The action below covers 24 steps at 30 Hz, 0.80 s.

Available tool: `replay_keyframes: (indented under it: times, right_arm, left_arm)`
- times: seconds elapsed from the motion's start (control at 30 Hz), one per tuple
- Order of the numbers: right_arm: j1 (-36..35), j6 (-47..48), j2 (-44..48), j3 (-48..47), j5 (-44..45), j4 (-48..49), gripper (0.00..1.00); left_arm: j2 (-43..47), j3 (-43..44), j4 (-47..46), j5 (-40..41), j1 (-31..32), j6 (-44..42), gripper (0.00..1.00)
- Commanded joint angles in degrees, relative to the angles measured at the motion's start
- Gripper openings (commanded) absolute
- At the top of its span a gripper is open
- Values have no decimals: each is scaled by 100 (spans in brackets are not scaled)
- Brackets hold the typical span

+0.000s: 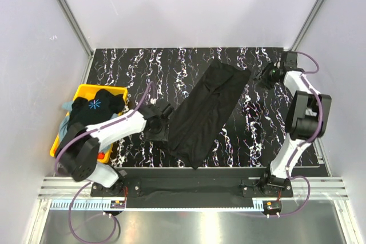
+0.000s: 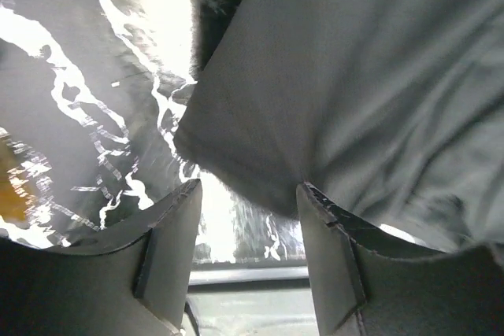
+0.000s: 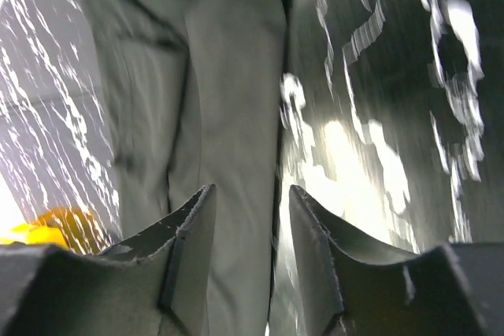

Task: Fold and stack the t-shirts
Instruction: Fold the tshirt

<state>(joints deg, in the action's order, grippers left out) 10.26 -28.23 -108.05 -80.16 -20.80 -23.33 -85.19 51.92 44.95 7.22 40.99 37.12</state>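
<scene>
- The black t-shirt (image 1: 209,107) is lying folded into a long strip on the worktop (image 1: 131,67) — between the two sets of fingers.
- The left fingers (image 1: 160,123) are standing open, its edge lying just at their tips.
- The right fingers (image 1: 262,76) are gaping too — holding nothing, apart from it.

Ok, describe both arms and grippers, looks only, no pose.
Both the left arm and right arm have white shells between black joints, with a thin purple cable looping along each. The left gripper and right gripper have flat dark grey fingers.
</scene>
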Motion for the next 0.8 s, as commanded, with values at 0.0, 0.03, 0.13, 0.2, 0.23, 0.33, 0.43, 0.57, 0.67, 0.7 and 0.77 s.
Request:
replay_keyframes:
  times: [0.0, 0.03, 0.13, 0.2, 0.23, 0.33, 0.43, 0.57, 0.67, 0.7, 0.77]
  right_arm:
    - [-77, 256, -872, -710, -504, 452, 49]
    - [-77, 248, -1041, -990, -513, 470, 47]
    - [-86, 213, -1639, -1553, -566, 461, 45]
    - [-68, 195, -1955, -1783, -357, 461, 43]
    - [-68, 177, -2018, -1949, -259, 461, 43]
    - [-68, 20, -2325, -2265, -126, 496, 41]
    - [-68, -139, -2712, -2617, -390, 496, 41]
    - [-68, -236, -3090, -2996, -443, 488, 38]
    - [-59, -280, -3380, -3312, -460, 461, 30]
    - [-59, -315, -3511, -3391, -452, 418, 26]
    - [-33, -394, -3670, -3768, -364, 164, 4]
  left_arm:
    - [520, 650, 285, 183, 14, 68, 57]
    - [555, 792, 365, 209, 14, -38, 58]
    - [644, 1293, 471, 218, 5, -292, 59]
    - [652, 1591, 488, 201, -12, -425, 59]
    - [661, 1671, 489, 183, -38, -504, 59]
    - [644, 1961, 489, 34, -153, -636, 59]
    - [556, 2243, 471, -159, -328, -768, 59]
    - [381, 2542, 462, -186, -460, -917, 59]
    - [205, 2604, 445, -160, -557, -1023, 59]
    - [161, 2595, 418, -90, -592, -1119, 58]
    - [21, 2595, 418, 85, -627, -1268, 57]
